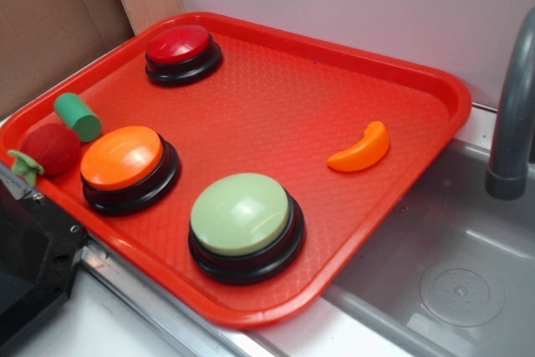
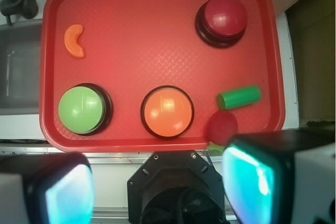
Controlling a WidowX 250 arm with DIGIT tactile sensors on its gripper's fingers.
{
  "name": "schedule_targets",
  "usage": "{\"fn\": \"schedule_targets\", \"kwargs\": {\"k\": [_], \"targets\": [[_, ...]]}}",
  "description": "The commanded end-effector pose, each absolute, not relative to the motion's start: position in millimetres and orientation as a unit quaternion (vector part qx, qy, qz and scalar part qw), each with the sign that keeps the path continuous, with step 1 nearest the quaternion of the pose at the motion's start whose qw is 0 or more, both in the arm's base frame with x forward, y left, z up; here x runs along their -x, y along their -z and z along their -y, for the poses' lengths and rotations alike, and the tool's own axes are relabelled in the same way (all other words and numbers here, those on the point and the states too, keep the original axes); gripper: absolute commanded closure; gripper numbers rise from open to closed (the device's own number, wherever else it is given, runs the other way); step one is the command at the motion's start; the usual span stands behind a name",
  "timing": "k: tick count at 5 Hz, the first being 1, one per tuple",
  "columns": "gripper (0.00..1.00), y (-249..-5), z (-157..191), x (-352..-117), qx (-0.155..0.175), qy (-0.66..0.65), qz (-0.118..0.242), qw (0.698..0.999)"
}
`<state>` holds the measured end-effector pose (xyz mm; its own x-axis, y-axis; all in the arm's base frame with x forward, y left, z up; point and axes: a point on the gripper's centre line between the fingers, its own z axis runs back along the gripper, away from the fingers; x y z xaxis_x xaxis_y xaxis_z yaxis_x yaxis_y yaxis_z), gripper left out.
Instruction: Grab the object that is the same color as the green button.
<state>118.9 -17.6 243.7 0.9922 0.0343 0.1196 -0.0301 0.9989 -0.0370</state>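
We see the green cylinder (image 1: pixel 78 116) lying on its side on the red tray (image 1: pixel 276 89), close to the tray's edge; it is small, smooth and matte, a darker, fuller green than the button, with one flat round end facing us in the exterior view. In the wrist view the cylinder (image 2: pixel 239 97) lies just above the red fruit (image 2: pixel 222 126), apparently touching it, and to the right of the orange button (image 2: pixel 167 112). The green button (image 1: pixel 242 220) has a pale green dome on a round black base and sits near the tray's front edge, beside the orange button (image 1: pixel 124 163) and well apart from the cylinder. The red button (image 1: pixel 180 49) stands toward the far corner, and an orange curved piece (image 1: pixel 361 150) lies alone on the other side of the tray. The red fruit (image 1: pixel 48 150) shows green leaves at its end. A grey sink (image 1: pixel 451 273) and a grey pipe (image 1: pixel 512 114) lie beside the tray. The gripper (image 2: pixel 157 182) hangs above the near edge of the tray, its fingers (image 2: pixel 252 177) spread wide with nothing between them.
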Motion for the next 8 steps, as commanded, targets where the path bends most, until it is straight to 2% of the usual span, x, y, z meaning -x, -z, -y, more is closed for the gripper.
{"fn": "schedule_targets", "kwargs": {"k": [1, 3, 4, 5, 6, 7, 8], "targets": [[0.00, -243.7, 17.6, -118.9, 0.018, -0.016, 0.060, 0.998], [0.00, -192.7, -11.3, -128.7, 0.006, -0.198, 0.085, 0.977], [0.00, -164.8, -37.2, -135.7, -0.031, -0.303, 0.063, 0.950], [0.00, -138.9, -61.4, -137.9, -0.033, -0.378, 0.060, 0.923], [0.00, -109.6, -78.3, -139.0, -0.086, -0.458, 0.084, 0.881], [0.00, -85.5, -89.2, -144.2, -0.098, -0.512, 0.107, 0.847], [0.00, -63.6, -98.6, -150.2, -0.145, -0.535, 0.142, 0.820]]}}
